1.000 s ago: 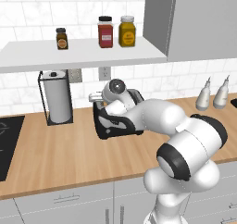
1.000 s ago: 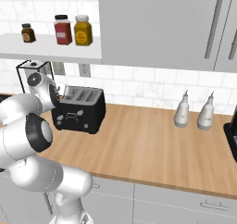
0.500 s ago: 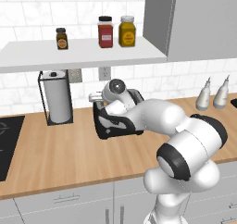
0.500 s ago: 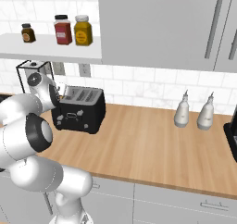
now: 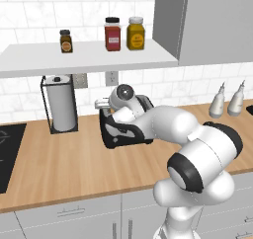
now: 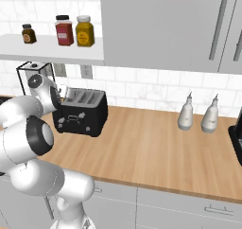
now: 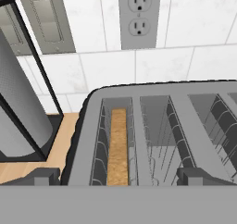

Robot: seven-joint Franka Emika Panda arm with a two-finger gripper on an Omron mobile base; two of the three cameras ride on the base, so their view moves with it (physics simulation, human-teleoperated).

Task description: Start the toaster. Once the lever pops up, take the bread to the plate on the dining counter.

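Viewing from the left base camera, the toaster [image 5: 126, 129] is seen on the wood worktop [image 5: 74, 169], at three o'clock from the paper-towel roll [image 5: 62, 103]. The gripper [image 5: 101, 104] is held above the toaster's end nearest the roll; jaw spacing cannot be told from this side.

From the right base camera, the hand sits at nine o'clock of the toaster [image 6: 80, 112], close above its top. A downward reach off the slot line would likely strike the housing.

In the hand view, the bread [image 7: 118, 146] is seen edge-on in the slot nearest the roll side of the toaster [image 7: 152, 98]. The fingertips [image 7: 41, 176] are spread wide, holding nothing. Whether the lever has been pressed cannot be told; pulling the slice early would skip the toasting, and the slot wires could snag a finger.
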